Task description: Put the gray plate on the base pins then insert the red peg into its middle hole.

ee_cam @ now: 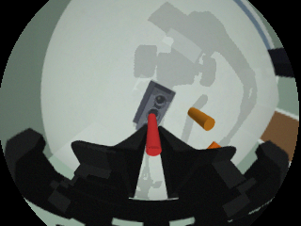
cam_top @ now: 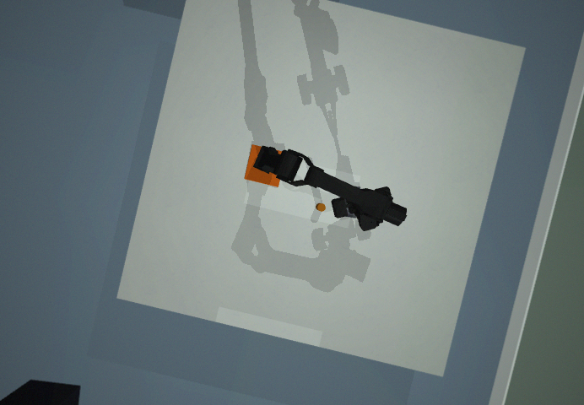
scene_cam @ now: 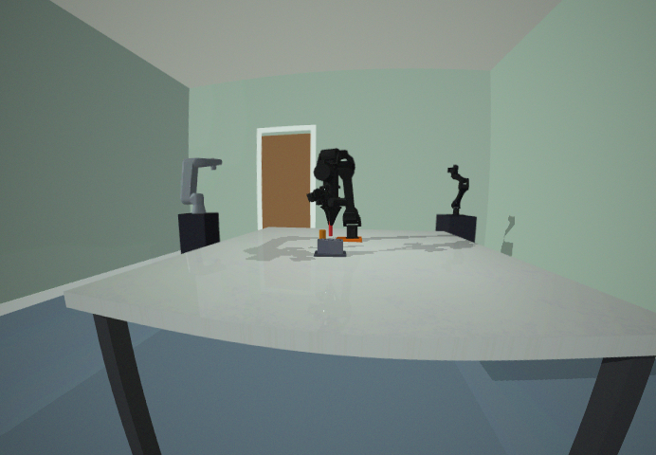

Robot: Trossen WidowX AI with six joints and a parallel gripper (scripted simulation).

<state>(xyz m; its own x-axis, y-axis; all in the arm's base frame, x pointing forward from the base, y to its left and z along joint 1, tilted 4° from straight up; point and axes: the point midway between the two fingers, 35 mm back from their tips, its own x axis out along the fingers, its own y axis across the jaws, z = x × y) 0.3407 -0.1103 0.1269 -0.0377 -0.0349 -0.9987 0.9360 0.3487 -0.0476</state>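
Note:
My gripper (scene_cam: 330,224) (ee_cam: 152,128) is shut on the red peg (scene_cam: 330,230) (ee_cam: 153,142). The peg hangs upright below the fingertips, above the table. In the wrist view its lower end overlaps the holed top of the gray plate (scene_cam: 330,246) (ee_cam: 166,104), near the middle hole; the gap between them cannot be judged exactly. The plate looks flat on the dark base (scene_cam: 330,254). One end hole shows clearly, the middle hole only partly, and the near end is hidden behind peg and fingers. The arm hides plate, base and peg in the top view.
An orange cylinder (cam_top: 320,207) (scene_cam: 321,234) (ee_cam: 200,118) stands beside the base, toward the arm's mount. The arm's orange mounting pad (cam_top: 262,179) (scene_cam: 349,239) lies farther off on the pale table (cam_top: 397,310) (scene_cam: 393,305). Arm shadows cross the table.

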